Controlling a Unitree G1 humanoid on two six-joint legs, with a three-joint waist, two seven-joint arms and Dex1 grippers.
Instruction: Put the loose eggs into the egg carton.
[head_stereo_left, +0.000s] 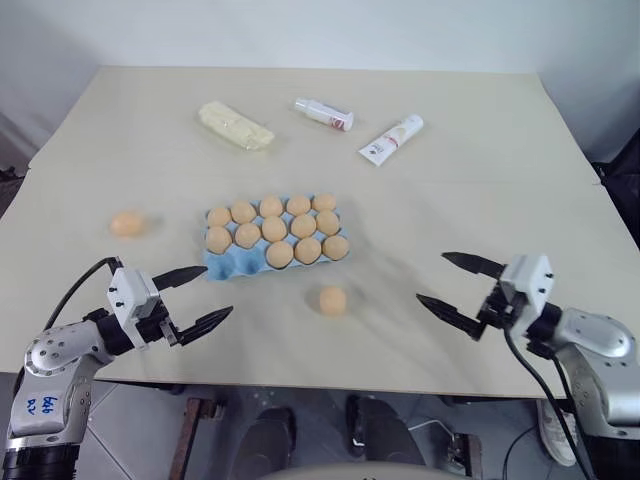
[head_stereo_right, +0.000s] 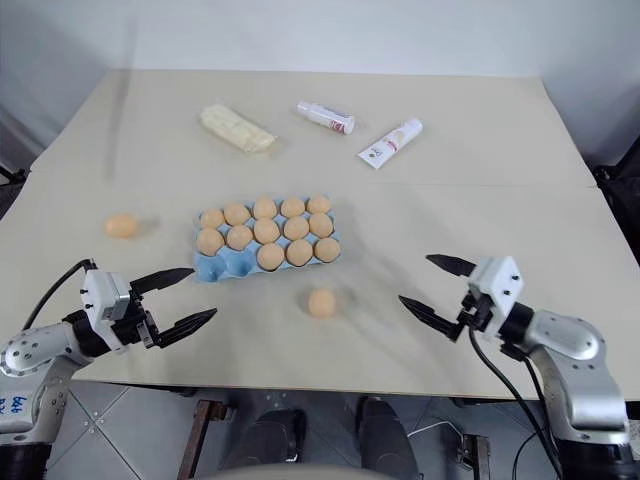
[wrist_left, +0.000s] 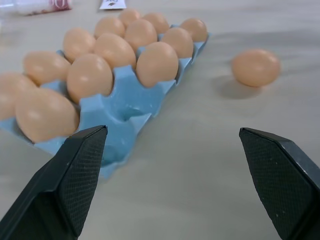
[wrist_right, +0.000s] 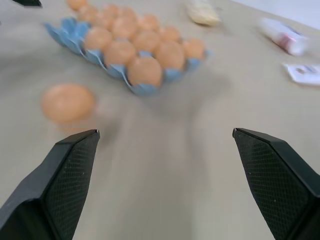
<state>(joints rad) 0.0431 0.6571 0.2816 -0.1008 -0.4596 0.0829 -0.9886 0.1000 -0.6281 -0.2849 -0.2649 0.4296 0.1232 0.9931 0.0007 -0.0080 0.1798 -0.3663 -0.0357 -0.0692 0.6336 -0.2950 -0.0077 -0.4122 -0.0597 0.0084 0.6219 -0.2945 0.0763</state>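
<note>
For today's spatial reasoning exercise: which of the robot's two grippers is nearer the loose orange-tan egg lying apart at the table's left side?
Left. The left gripper hovers just below-right of that loose orange-tan egg; the right gripper is far across the table.

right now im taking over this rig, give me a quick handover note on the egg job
Left gripper: open, holding nothing, at the near left of the table.
Right gripper: open, holding nothing, at the near right.
Egg carton: mid-table, thirteen eggs seated; the two near-left cups are free.
Loose eggs: one on the table just in front of the carton's near right end, one out to the carton's left.
Done: all but two cups filled.
Left: put those two eggs in the two free cups. The left gripper looks better placed for the left egg.
</note>
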